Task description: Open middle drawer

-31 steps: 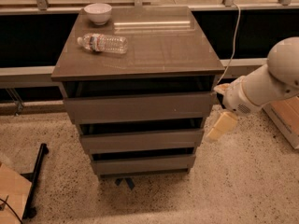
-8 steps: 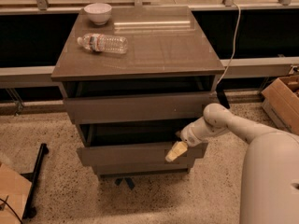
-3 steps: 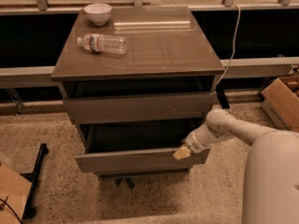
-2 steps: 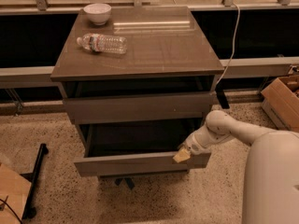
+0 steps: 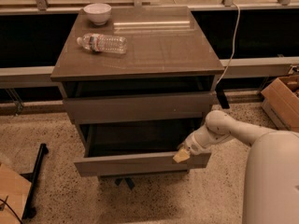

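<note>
The bench (image 5: 159, 55) has its middle drawer (image 5: 135, 164) jutting well forward of the drawer front above, dark inside showing. My gripper (image 5: 181, 155) sits at the top edge of that drawer's front near its right corner, apparently touching it; whether it is clamped there I cannot tell. On the bench top a plastic bottle (image 5: 103, 43) lies on its side, a white bowl (image 5: 97, 13) behind it.

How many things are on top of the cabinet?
2: a white bowl at the back left corner, a plastic bottle lying just in front. The gripper is down at the right end of the middle drawer.
</note>
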You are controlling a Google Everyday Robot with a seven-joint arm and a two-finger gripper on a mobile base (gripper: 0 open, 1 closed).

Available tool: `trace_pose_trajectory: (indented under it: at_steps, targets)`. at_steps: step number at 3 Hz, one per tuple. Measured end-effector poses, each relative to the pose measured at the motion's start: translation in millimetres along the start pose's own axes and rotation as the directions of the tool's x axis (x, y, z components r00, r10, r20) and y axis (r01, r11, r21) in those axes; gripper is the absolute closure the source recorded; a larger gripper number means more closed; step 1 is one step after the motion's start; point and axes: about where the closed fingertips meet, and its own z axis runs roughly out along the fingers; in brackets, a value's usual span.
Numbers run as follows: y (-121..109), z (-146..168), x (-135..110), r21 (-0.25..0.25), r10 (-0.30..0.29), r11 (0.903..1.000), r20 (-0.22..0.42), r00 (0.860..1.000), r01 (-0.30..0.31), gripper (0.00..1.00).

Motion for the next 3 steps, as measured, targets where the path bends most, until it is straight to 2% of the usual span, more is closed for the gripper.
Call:
trace_pose_trajectory:
  at_steps: [1, 3]
  targets:
    - [18.2, -4.7, 21.7, -0.005, 0.048, 0.9988, 0.012, 0.999, -0.048, 0.59]
    - [21.1, -7.9, 24.1, -0.005, 0.064, 0.9980, 0.018, 0.998, -0.064, 0.13]
